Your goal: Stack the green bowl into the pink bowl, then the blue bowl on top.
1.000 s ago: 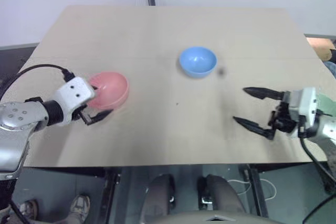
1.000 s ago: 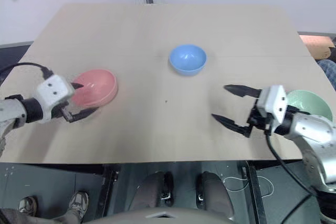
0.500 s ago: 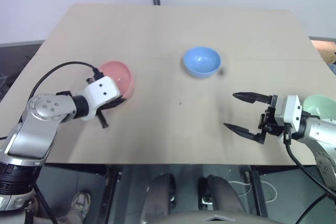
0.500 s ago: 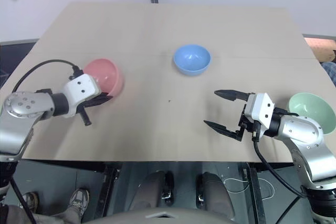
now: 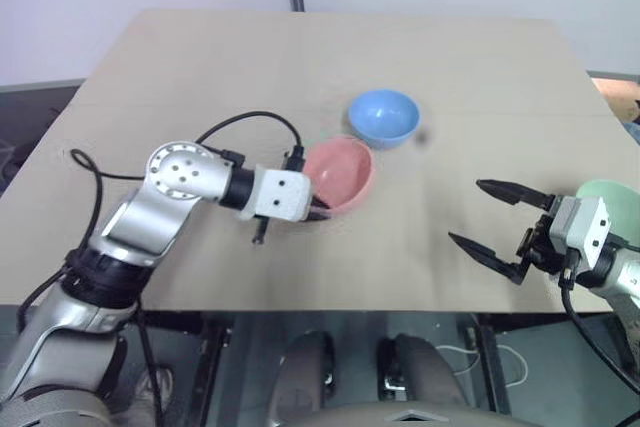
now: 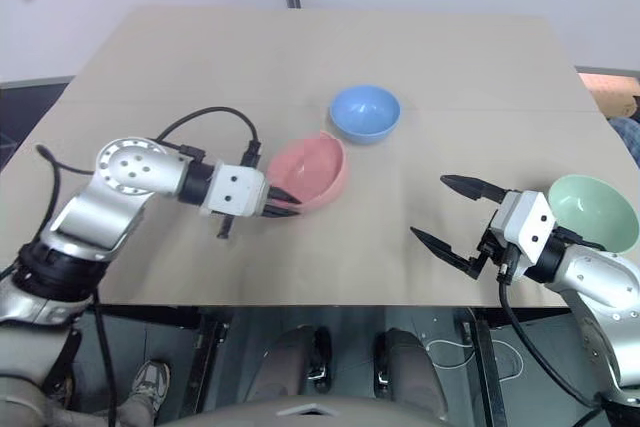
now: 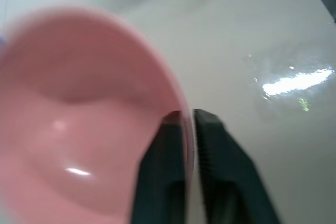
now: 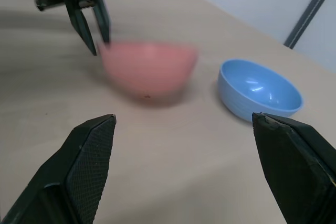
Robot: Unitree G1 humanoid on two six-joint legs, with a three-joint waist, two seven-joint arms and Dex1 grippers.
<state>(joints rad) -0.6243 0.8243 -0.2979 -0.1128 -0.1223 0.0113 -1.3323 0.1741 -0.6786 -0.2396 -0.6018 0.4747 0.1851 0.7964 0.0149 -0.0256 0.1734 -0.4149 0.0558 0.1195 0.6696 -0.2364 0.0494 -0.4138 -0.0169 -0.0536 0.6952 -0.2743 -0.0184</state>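
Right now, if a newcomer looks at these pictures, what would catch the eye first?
First, the pink bowl near the table's middle, tilted, its rim pinched by the left end effector. Just behind it sits the blue bowl. At the right edge, the right end effector gapes wide, with the green bowl behind it.

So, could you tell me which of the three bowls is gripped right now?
The pink bowl: the left gripper pinches its rim, while the blue bowl and green bowl sit untouched.

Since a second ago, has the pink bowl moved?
Yes. The pink bowl, pinched at its rim by the left gripper, has travelled toward the table's middle and now sits just short of the blue bowl.
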